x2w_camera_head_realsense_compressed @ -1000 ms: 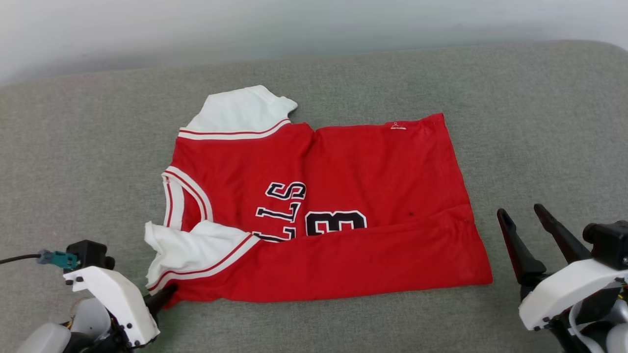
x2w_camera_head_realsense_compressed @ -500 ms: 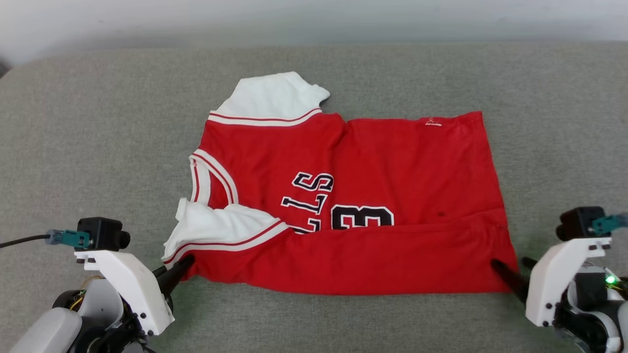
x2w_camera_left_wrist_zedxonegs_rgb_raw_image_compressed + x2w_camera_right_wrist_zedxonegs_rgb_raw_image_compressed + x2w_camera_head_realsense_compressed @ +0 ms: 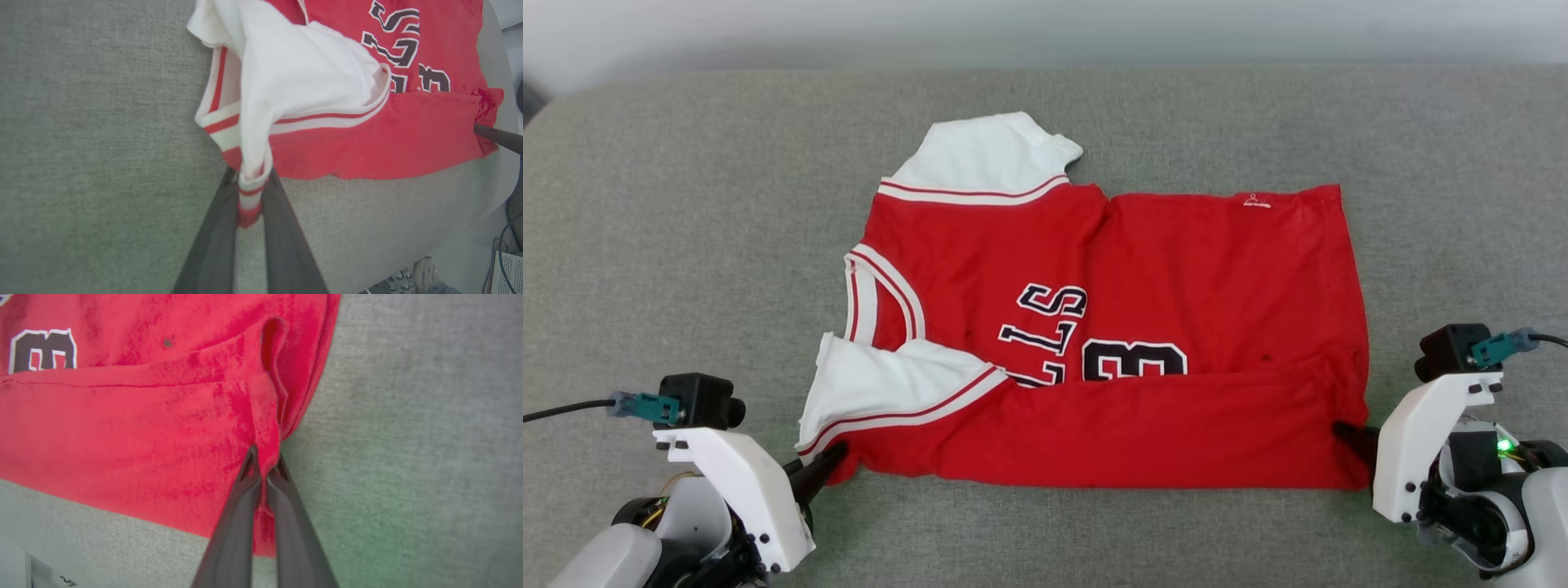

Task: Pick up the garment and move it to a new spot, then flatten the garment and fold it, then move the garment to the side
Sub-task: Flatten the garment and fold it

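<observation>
The garment [image 3: 1143,318], a red jersey with white sleeves and black lettering, lies flat on the grey cushion with its near long edge folded up over the number. My left gripper [image 3: 829,457] is shut on the garment's near left corner; the left wrist view shows the striped sleeve trim [image 3: 250,192] pinched between the fingers. My right gripper [image 3: 1343,433] is shut on the near right hem corner, and the right wrist view shows a red pleat [image 3: 267,453] squeezed between its fingertips. In the left wrist view the right gripper's finger [image 3: 496,136] pokes in at the far edge.
The grey cushion [image 3: 686,245] stretches wide on all sides of the garment. A pale wall [image 3: 1045,33] runs behind its far edge. In the left wrist view, a shoe [image 3: 425,271] and cables [image 3: 506,241] lie on the floor past the cushion's edge.
The right gripper came in from the right with open fingers and shut on the near right hem corner. The head camera shifted, so the whole picture slid right. The left grip held.
</observation>
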